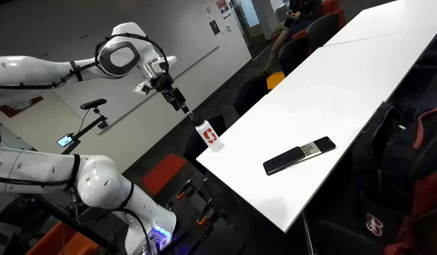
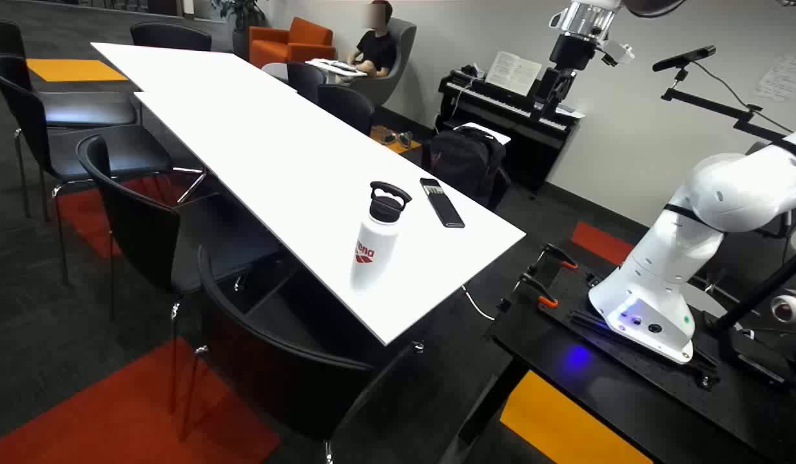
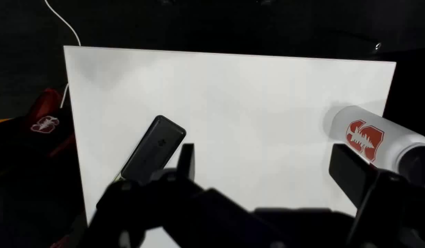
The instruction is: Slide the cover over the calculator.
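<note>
The calculator (image 1: 310, 149) lies flat on the white table, its grey keypad partly exposed; it also shows in an exterior view (image 2: 433, 189). The black cover (image 1: 283, 160) is slid toward the robot-side table end and sticks out past the keypad; it also shows in an exterior view (image 2: 445, 210). In the wrist view the cover (image 3: 156, 146) is at left, with the calculator mostly hidden behind a finger. My gripper (image 3: 263, 146) is open and empty, its fingers wide apart. In both exterior views the gripper (image 1: 187, 112) (image 2: 541, 113) hangs above table height, apart from the calculator.
A white bottle with a red logo and black lid (image 1: 209, 136) stands upright near the table corner, also at right in the wrist view (image 3: 365, 136). The white table (image 1: 338, 85) has black chairs (image 2: 172, 238) along one side. A dark backpack (image 2: 465, 158) is beside the other.
</note>
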